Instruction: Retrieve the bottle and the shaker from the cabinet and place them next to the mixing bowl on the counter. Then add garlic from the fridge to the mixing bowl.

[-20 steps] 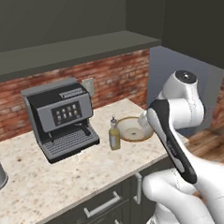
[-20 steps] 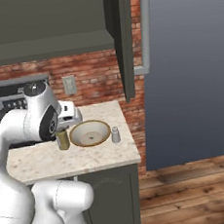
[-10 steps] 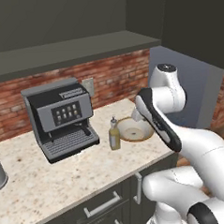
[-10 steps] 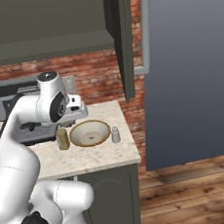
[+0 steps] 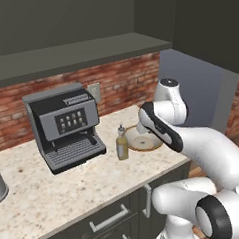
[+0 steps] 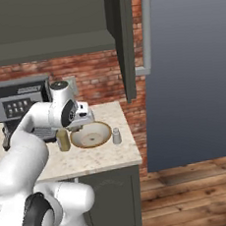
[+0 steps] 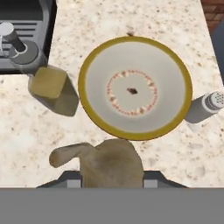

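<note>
Basically hovering over the bowl [image 7: 134,87] near the counter's [image 7: 131,22] right edge, gripper [image 7: 113,175] clamped on the garlic [image 7: 105,162], bottle [image 7: 54,89] and shaker [image 7: 203,106] flanking, ready to drop.

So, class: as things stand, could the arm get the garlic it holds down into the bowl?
Probably yes. The garlic hangs just short of the bowl's rim, and the bowl is open and bare inside. The bottle and shaker stand off to either side.

Bowl between bottle and shaker on the tabletop

Mixing bowl [image 7: 134,87] sits on the tabletop [image 7: 109,26]; bottle [image 7: 54,89] just left, shaker [image 7: 203,107] just right, coffee machine [image 5: 64,126] farther left.
</note>
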Robot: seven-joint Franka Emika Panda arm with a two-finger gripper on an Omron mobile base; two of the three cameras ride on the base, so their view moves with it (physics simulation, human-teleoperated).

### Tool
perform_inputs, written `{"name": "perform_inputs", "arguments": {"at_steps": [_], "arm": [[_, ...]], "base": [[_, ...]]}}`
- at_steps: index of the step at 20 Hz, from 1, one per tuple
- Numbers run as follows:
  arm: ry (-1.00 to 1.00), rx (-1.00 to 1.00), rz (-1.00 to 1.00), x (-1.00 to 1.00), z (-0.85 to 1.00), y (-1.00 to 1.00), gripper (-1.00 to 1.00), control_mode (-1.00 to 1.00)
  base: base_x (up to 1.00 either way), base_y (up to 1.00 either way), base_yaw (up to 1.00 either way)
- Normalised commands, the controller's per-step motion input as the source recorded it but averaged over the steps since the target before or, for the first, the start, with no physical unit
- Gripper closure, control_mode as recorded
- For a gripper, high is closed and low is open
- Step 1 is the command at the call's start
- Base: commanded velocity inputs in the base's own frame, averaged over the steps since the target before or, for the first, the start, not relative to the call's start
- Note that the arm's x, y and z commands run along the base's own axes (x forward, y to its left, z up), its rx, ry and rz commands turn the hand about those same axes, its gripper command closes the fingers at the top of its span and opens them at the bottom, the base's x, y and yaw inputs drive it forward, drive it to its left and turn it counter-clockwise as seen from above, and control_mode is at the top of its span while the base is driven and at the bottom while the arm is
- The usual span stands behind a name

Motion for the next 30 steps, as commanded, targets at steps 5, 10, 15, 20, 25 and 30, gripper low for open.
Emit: {"name": "perform_inputs", "arguments": {"at_steps": [5, 10, 15, 20, 25, 30], "arm": [[0.0, 0.0, 0.0, 0.59, -0.16, 0.0, 1.0, -1.0], [0.0, 0.0, 0.0, 0.56, -0.15, 0.0, 1.0, -1.0], [0.0, 0.0, 0.0, 0.36, -0.37, 0.0, 1.0, -1.0], [0.01, 0.0, 0.01, 0.12, -0.46, 0.0, 1.0, -1.0], [0.04, 0.0, 0.13, 0.05, -0.22, -0.02, 1.0, -1.0], [0.0, 0.0, 0.14, 0.16, -0.08, 0.0, 1.0, -1.0]], "base": [[0.0, 0.0, 0.0], [0.0, 0.0, 0.0], [0.0, 0.0, 0.0], [0.0, 0.0, 0.0], [0.0, 0.0, 0.0], [0.0, 0.0, 0.0]]}}
